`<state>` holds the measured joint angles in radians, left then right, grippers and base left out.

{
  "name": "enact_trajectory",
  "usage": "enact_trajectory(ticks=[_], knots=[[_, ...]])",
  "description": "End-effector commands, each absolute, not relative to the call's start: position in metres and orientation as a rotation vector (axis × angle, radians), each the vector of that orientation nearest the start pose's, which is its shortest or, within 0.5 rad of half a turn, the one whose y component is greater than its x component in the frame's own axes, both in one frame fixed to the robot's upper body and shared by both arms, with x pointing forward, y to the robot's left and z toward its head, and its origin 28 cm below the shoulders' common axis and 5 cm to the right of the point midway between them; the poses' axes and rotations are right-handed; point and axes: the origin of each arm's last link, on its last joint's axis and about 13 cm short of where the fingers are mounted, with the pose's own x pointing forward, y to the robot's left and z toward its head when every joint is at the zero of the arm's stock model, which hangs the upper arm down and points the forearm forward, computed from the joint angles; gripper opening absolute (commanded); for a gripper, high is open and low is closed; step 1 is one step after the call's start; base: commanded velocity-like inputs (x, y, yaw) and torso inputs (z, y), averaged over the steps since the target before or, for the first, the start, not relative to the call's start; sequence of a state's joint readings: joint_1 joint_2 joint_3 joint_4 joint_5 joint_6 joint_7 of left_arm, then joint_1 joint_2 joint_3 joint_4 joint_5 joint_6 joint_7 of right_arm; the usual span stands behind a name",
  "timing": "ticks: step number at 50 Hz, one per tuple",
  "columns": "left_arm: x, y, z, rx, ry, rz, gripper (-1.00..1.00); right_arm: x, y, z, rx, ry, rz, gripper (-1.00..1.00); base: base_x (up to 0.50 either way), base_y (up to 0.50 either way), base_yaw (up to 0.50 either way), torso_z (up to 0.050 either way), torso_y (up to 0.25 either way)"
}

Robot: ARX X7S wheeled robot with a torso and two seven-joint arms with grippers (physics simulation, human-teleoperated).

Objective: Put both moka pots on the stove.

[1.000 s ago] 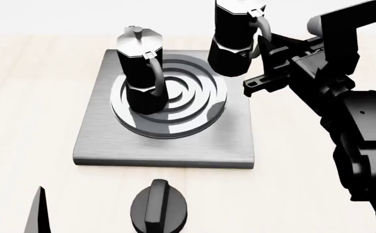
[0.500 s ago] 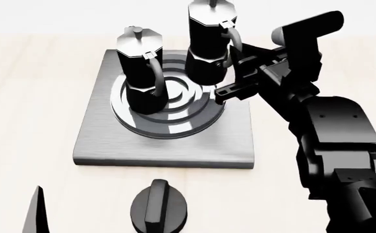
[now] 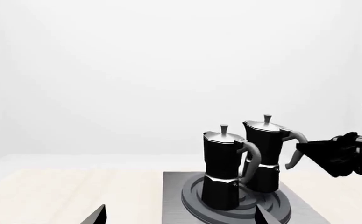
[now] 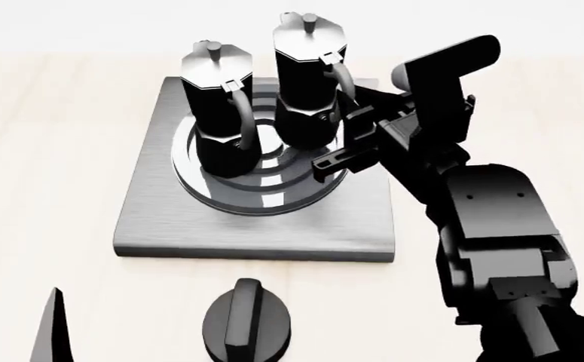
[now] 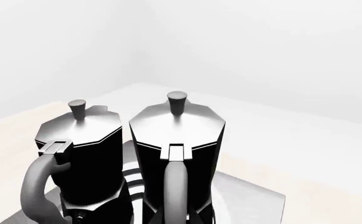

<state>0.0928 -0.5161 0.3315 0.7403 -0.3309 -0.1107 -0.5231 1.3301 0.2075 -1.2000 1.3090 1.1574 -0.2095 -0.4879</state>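
One black moka pot (image 4: 218, 113) stands upright on the ring burner of the grey stove (image 4: 151, 219). The second moka pot (image 4: 309, 79) is upright just to its right, over the burner's far right part. My right gripper (image 4: 347, 132) is shut on its curved handle (image 5: 174, 186). I cannot tell whether its base touches the rings. In the left wrist view both pots (image 3: 223, 168) (image 3: 265, 156) appear side by side. My left gripper (image 3: 181, 220) is open and holds nothing, near the stove's front left; one fingertip (image 4: 50, 332) shows in the head view.
A short black round knob (image 4: 246, 324) sits on the pale wooden table (image 4: 50, 151) in front of the stove. My right arm (image 4: 493, 226) reaches in over the stove's right edge.
My right gripper has carried the second pot left and down, from beyond the stove's far right corner to beside the first pot. The first pot and the left gripper have not moved.
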Motion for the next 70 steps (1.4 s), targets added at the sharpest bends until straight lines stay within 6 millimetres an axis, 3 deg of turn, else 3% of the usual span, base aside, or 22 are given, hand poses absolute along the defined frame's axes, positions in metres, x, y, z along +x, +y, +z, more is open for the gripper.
enact_trajectory(ticks=[1, 52, 53, 65, 70], knots=[[0.156, 0.206, 0.126, -0.034, -0.34, -0.064, 1.0, 0.429, -0.146, 0.183, -0.008, -0.092, 0.517, -1.0, 0.0, 0.0, 0.0, 0.0, 0.0], [0.155, 0.207, 0.127, -0.037, -0.344, -0.058, 1.0, 0.426, -0.141, 0.165, -0.011, -0.045, 0.489, -1.0, 0.0, 0.0, 0.0, 0.0, 0.001], [0.155, 0.207, 0.127, -0.037, -0.344, -0.058, 1.0, 0.426, -0.141, 0.165, -0.013, -0.049, 0.485, 1.0, 0.0, 0.0, 0.0, 0.0, 0.0], [0.156, 0.207, 0.127, -0.037, -0.344, -0.059, 1.0, 0.425, -0.142, 0.162, -0.016, -0.079, 0.476, 1.0, 0.0, 0.0, 0.0, 0.0, 0.0], [0.156, 0.206, 0.126, -0.036, -0.343, -0.063, 1.0, 0.429, -0.138, 0.178, 0.011, -0.245, 0.442, 1.0, 0.0, 0.0, 0.0, 0.0, 0.0]])
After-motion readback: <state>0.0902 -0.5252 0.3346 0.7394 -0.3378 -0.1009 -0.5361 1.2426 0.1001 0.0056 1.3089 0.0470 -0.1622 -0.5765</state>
